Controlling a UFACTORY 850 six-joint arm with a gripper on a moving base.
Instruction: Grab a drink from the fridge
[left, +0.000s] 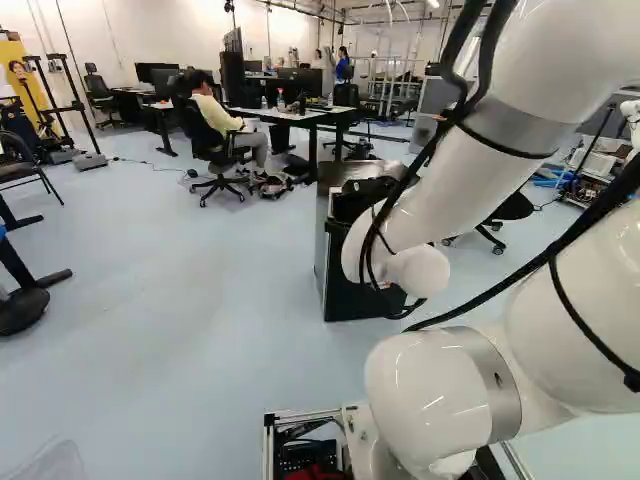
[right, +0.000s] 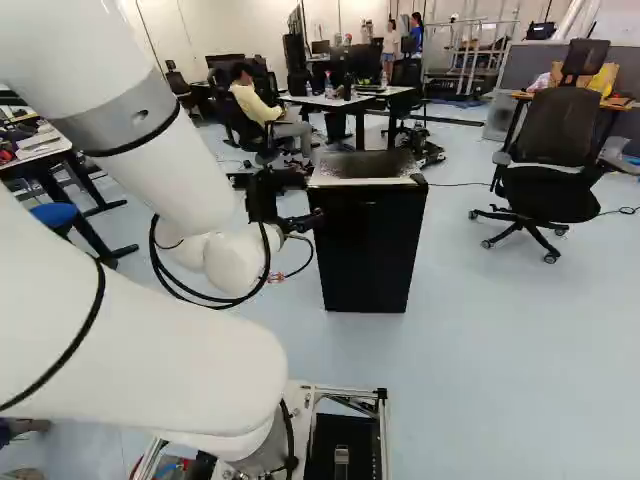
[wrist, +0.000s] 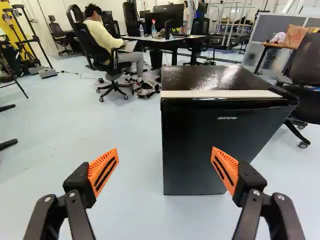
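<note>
Fridge (wrist: 200, 145): small black box-type unit, upright on floor (wrist: 90, 140), ahead of arm; right of centre in right base view, partly behind arm in left base view. Door (wrist: 220, 130) shut; drink not in view, prob. inside.

Handling (est.): cabinet heavy, rigid; do not push. Door stiff, glossy, prob. slippery, w/ seal resistance at first. No projecting handle seen; hinge side n/a from here. Hold pt: door edge, poss. just under pale top strip (wrist: 225, 94). Drink, once reached: take round the body, mod. force; wt. & material unk.

Rel. pos.: fridge ahead of gripper (wrist: 165, 150), offset to one side, apart from both fingers; only one finger lines up w/ door. Gripper open: orange pads (wrist: 226, 167) wide apart, nil held.

Surroundings: office chair (wrist: 307, 75) to one side of fridge; desk (wrist: 175, 41) w/ bottles (wrist: 153, 29) behind.
</note>
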